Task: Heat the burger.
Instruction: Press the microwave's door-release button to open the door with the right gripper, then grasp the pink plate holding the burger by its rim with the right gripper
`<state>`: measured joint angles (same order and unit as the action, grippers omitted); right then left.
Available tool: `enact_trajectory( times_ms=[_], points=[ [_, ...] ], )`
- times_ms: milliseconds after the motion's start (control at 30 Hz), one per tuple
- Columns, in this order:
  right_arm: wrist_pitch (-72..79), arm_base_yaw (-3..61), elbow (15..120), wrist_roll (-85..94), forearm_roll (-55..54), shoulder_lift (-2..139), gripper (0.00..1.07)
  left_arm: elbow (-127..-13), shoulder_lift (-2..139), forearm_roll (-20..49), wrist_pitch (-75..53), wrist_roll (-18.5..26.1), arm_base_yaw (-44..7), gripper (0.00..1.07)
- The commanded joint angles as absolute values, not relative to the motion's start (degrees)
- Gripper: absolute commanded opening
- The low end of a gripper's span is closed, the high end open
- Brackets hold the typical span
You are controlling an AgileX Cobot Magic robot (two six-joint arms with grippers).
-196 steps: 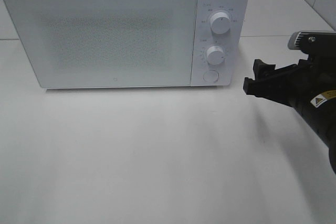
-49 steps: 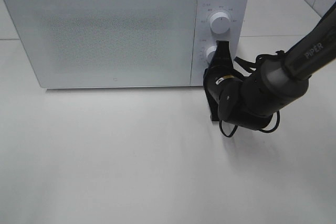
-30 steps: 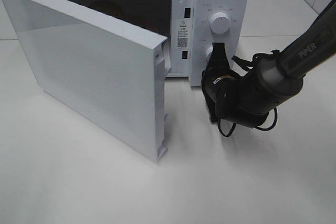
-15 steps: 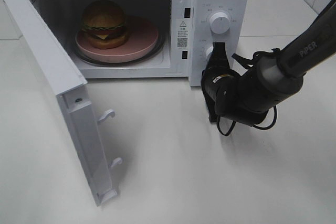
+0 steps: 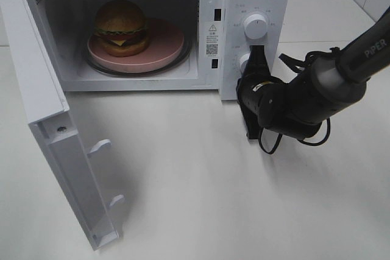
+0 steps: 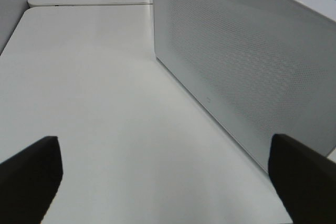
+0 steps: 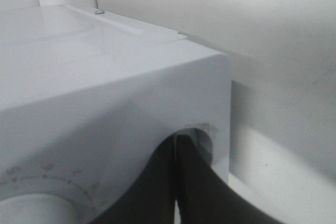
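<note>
Two pincers: right pincer (image 7: 177, 140) pressed together against microwave button (image 7: 203, 136), left pincer (image 6: 164, 150) spread wide, empty

The burger (image 5: 120, 25) has a glossy bun; the microwave (image 5: 275, 1) is smooth white plastic.

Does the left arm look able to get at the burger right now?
Probably not directly: the open microwave door stands between the left gripper and the burger; it would need to round the door.
</note>
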<state>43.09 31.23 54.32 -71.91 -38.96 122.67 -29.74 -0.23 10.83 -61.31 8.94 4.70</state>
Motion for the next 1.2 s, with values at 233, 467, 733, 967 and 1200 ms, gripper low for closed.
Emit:
enact_trajectory(
  times_ms=[233, 467, 733, 967, 1200],
  points=[
    [39.8, 31.7, 49.8, -72.3, -33.8, 117.9, 0.00, -29.6, -0.6, 10.8, -61.5, 8.8, 4.5, 1.00],
    [36.3, 31.9, 46.9, -71.4, -30.8, 114.7, 0.00, -29.6, -0.6, 10.8, -61.5, 8.8, 4.5, 1.00],
    [28.5, 31.9, 44.3, -62.5, -23.1, 108.7, 0.02, -29.6, -0.6, 10.8, -61.5, 8.8, 4.5, 1.00],
    [16.0, 31.9, 44.3, -48.6, -16.7, 102.8, 0.04, -29.6, -0.6, 10.8, -61.5, 8.8, 4.5, 1.00],
    [6.9, 31.9, 44.5, -33.6, -16.1, 98.8, 0.05, -29.6, -0.6, 10.8, -61.5, 8.8, 4.5, 1.00]
  ],
)
